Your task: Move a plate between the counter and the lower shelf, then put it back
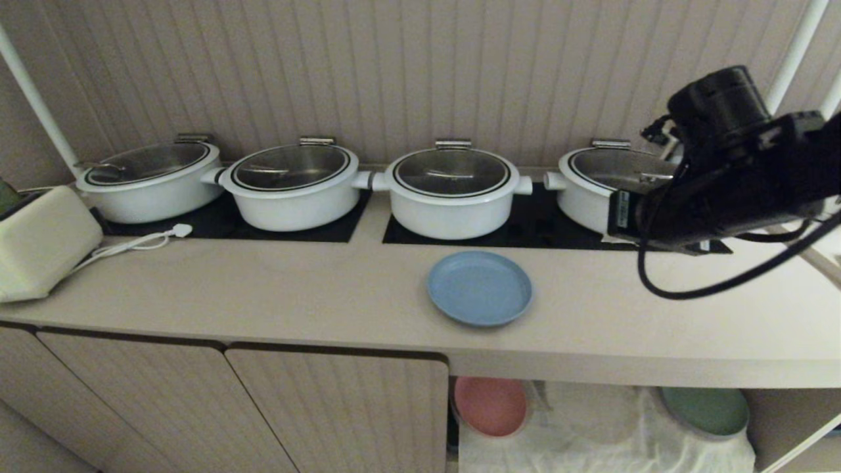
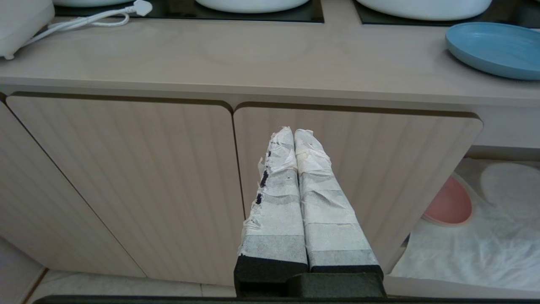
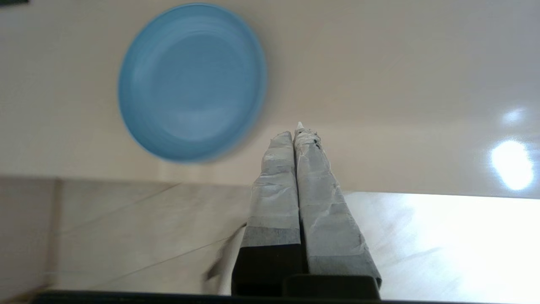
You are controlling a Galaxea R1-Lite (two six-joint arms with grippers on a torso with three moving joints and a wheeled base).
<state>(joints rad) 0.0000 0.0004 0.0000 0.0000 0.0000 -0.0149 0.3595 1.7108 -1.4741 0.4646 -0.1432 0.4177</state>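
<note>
Ribbed beige cabinet doors (image 1: 328,414) fill the foreground under the desk (image 1: 276,295), w/ the lower shelf (image 1: 788,420) opening beside them: a niche lined w/ wrinkled white cloth (image 1: 591,433), a round pink plate (image 1: 490,405) and a green plate (image 1: 704,410) resting on it. Landmark = the plate (image 1: 479,288), round, matte light blue, shallow raised rim. It lies flat on the smooth beige desk near the front edge, directly above the pink plate, touched by nothing. Just behind the plate, two black glass hob panels (image 1: 525,230) carry four white pots (image 1: 451,194) w/ glass lids and steel handles. Well off to the plate's left, at the desk's end, sits a cream rounded appliance (image 1: 39,243) w/ a white cord and plug (image 1: 177,230). Right end effector (image 3: 296,134), fingers wrapped in crinkled white tape, is pressed together, empty, above the desk and apart from the plate; its bulky black arm (image 1: 736,177) hangs up and to the plate's right. Left end effector (image 2: 294,131), same tape wrap, also closed tight, sits low in front of the cabinet doors, below and left of the plate.
</note>
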